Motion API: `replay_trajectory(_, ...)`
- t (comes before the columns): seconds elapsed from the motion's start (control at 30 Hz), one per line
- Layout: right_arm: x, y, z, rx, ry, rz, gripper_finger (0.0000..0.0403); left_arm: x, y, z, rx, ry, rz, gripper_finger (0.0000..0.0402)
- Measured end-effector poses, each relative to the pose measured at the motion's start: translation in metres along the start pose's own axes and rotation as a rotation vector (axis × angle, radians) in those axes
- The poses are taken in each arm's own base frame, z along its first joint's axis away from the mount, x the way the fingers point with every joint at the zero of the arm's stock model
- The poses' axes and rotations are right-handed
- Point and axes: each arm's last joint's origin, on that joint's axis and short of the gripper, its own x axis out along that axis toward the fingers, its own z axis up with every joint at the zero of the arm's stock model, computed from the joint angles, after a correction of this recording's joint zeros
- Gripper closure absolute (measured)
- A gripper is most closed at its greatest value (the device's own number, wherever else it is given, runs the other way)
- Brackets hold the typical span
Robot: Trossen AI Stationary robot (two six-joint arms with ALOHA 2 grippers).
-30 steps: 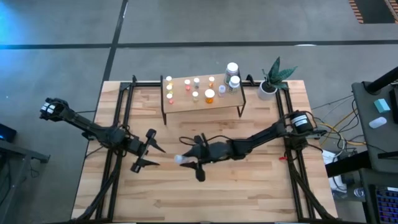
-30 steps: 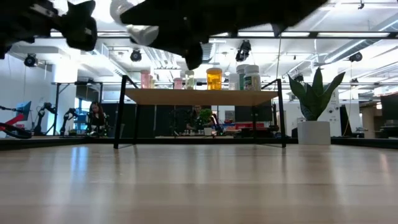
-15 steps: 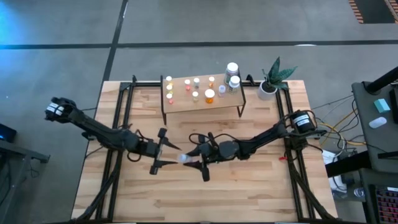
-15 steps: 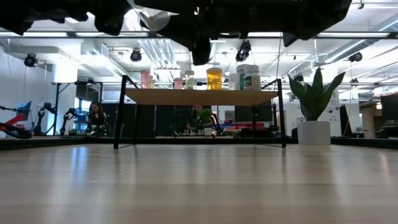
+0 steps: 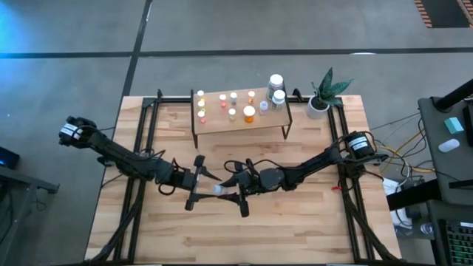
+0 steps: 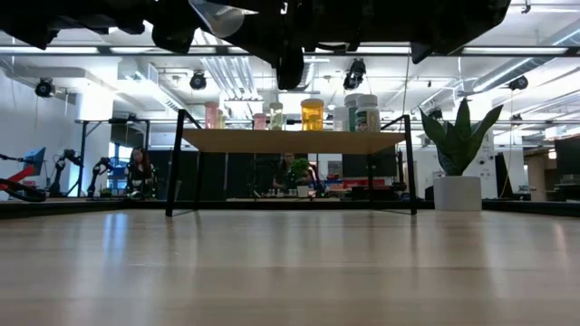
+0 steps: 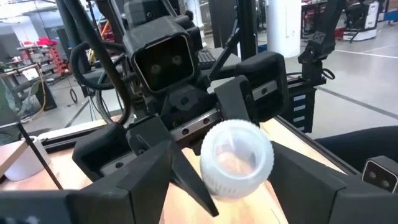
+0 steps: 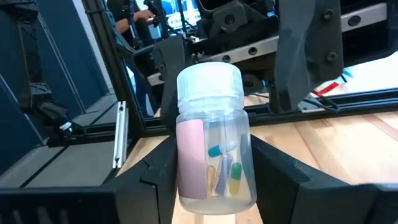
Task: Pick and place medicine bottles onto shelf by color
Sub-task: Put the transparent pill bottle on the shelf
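My right gripper (image 5: 230, 191) is shut on a clear medicine bottle (image 8: 214, 149) with a white cap, a pink label and capsules inside, held above the table's middle. My left gripper (image 5: 205, 189) is open. Its fingers stand on either side of the bottle's white cap (image 7: 236, 158); I cannot tell whether they touch it. The shelf (image 5: 240, 122) stands at the table's far side on black legs. Several small bottles (image 5: 222, 101) stand on it, among them an orange one (image 5: 249, 113). My right gripper pinches the bottle's clear body (image 8: 186, 186) between its two fingers, toward the bottom end. The fingers come level from the table's right. The bottle is lifted clear of the table, its cap (image 8: 208, 81) pointing toward my left gripper.
Two larger white-capped bottles (image 5: 277, 89) stand at the shelf's right end. A white pot with a green plant (image 5: 323, 94) stands at the far right corner. Black frame rails (image 5: 140, 148) run along both sides of the table. People show in the room behind.
My left gripper has gone toward the table's right edge, up to the bottle, and its open fingers now flank the cap. My right gripper has risen a little with the bottle, which stays clear of the table.
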Motion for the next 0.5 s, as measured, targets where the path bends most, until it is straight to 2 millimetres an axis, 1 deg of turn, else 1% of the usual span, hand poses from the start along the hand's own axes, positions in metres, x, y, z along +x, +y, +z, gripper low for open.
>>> replay_trajectory(0.13, -0.0001, -0.0002, -0.0001, 0.000, -0.001, 0.000, 0.0250, -0.0008, 0.0003, 0.0013, -0.002, -0.007, 0.000, 0.0182)
replay_trajectory(0.4, 0.0000, -0.0002, 0.0000, 0.000, 0.000, -0.001, 0.0245, -0.0008, -0.0005, 0.0007, -0.004, -0.006, -0.023, 0.0268)
replay_trajectory(0.5, 0.0000, -0.0002, -0.0001, 0.016, 0.000, -0.001, 0.0244, -0.0009, -0.0005, 0.0007, -0.007, -0.006, -0.024, 0.0285)
